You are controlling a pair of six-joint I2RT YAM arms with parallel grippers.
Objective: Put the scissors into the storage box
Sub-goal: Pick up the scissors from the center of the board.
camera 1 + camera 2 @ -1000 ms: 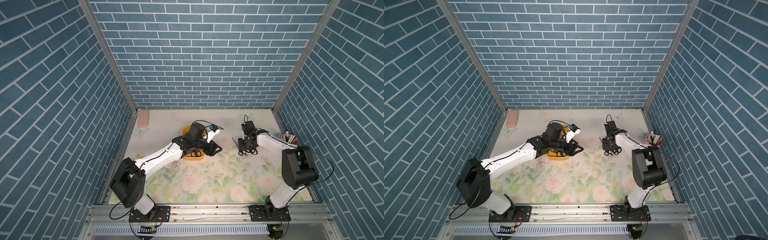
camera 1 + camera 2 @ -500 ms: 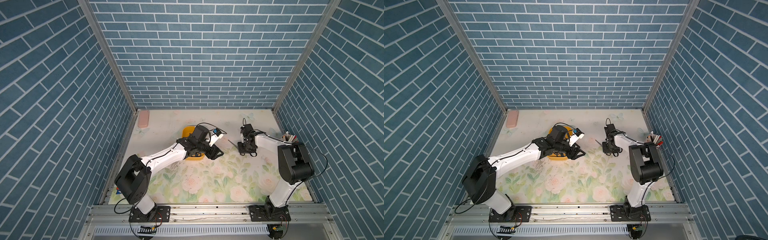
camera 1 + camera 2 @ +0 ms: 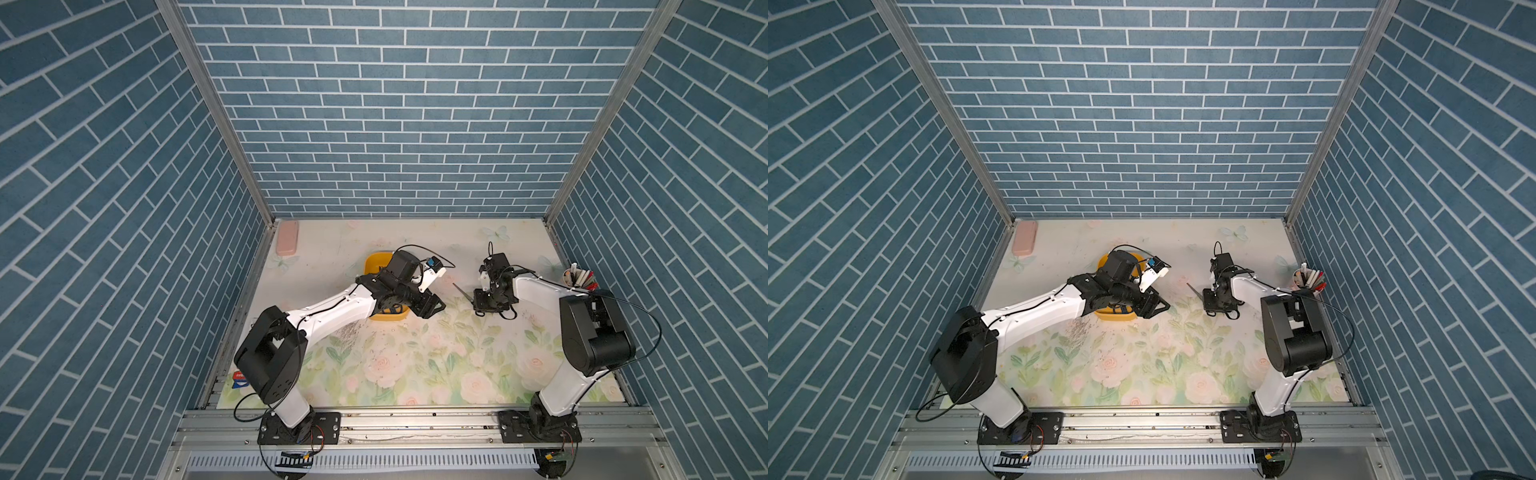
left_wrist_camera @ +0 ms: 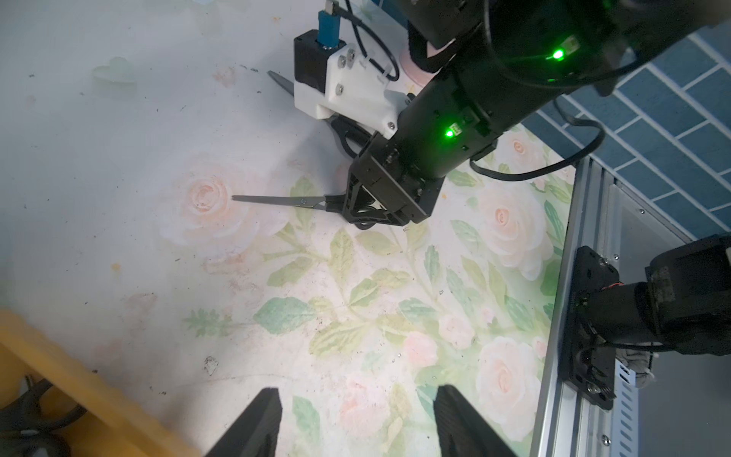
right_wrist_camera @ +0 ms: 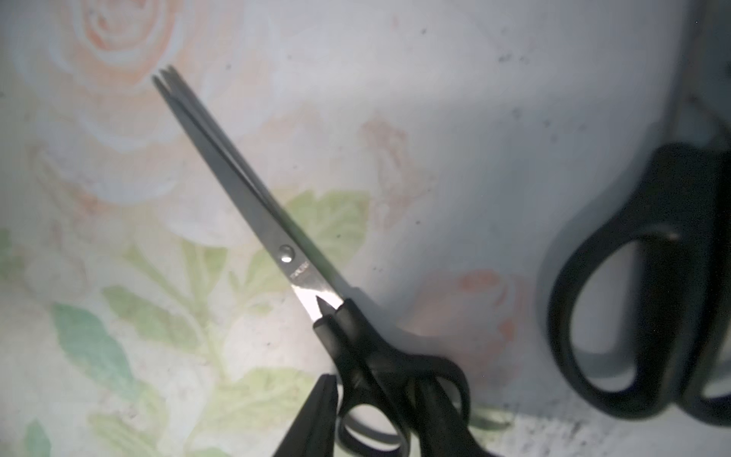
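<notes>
The right pincer [image 5: 379, 395] is sitting low on the worktop [image 3: 415, 365] and seems to be pinching the black handle of the scissors [image 5: 253, 205], which are lying flat there; a second pair [image 5: 668, 237] is lying just beside them. The left pincer [image 4: 358, 391] is hovering open and empty next to the yellow storage box [image 4: 59, 356], where black handles [image 4: 23, 415] are showing
</notes>
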